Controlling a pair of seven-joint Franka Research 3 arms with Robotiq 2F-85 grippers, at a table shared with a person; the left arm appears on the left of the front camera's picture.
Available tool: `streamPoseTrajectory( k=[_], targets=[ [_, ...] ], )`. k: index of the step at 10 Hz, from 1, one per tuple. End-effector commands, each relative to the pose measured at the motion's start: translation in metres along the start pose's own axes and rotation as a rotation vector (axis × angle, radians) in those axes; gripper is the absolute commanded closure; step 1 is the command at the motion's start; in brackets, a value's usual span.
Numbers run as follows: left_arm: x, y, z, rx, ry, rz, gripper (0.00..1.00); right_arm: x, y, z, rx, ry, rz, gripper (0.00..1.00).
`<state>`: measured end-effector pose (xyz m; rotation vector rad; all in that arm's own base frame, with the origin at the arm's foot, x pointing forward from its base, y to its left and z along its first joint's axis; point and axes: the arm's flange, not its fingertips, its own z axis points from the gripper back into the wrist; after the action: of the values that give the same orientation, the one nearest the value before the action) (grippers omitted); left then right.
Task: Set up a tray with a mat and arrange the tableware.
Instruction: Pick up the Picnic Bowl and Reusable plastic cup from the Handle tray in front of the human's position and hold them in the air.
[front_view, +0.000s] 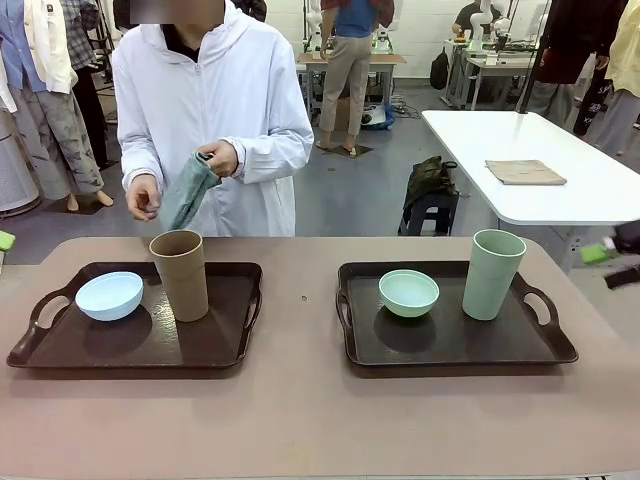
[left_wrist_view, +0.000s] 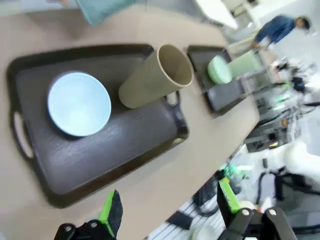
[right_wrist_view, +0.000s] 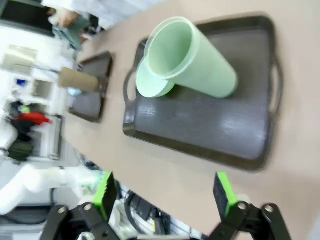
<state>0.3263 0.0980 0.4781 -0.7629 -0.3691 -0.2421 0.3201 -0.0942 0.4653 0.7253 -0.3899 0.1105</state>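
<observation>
Though matte, blue bowl (front_view: 109, 295), tapered brown cup (front_view: 180, 275).

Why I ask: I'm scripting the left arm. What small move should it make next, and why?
Probably reach the open left gripper toward the brown cup: cup and pale blue bowl occupy the left tray, and the person holds the mat, not yet laid.
</observation>
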Motion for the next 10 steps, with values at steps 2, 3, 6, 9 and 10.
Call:
streamPoseTrajectory(
  k=[2,3,6,9,10],
  targets=[
    [0.028,-0.036,0.007,0.234,0.057,-0.271,0.00,0.073,0.094,-0.052,-0.033,0.007,0.242,0.00],
    [0.037,-0.044,0.007,0.309,0.074,-0.277,0.00,0.094,0.121,-0.074,-0.065,0.007,0.290,0.00],
    [0.056,-0.062,0.002,0.543,0.161,-0.207,0.00,0.149,0.196,-0.142,-0.157,-0.086,0.554,0.00],
    [0.052,-0.075,-0.002,0.613,0.222,-0.088,0.00,0.179,0.226,-0.222,-0.079,-0.025,0.748,0.00],
    [0.058,-0.072,-0.001,0.617,0.220,-0.049,0.00,0.179,0.232,-0.241,-0.035,0.067,0.811,0.00]
  ],
)
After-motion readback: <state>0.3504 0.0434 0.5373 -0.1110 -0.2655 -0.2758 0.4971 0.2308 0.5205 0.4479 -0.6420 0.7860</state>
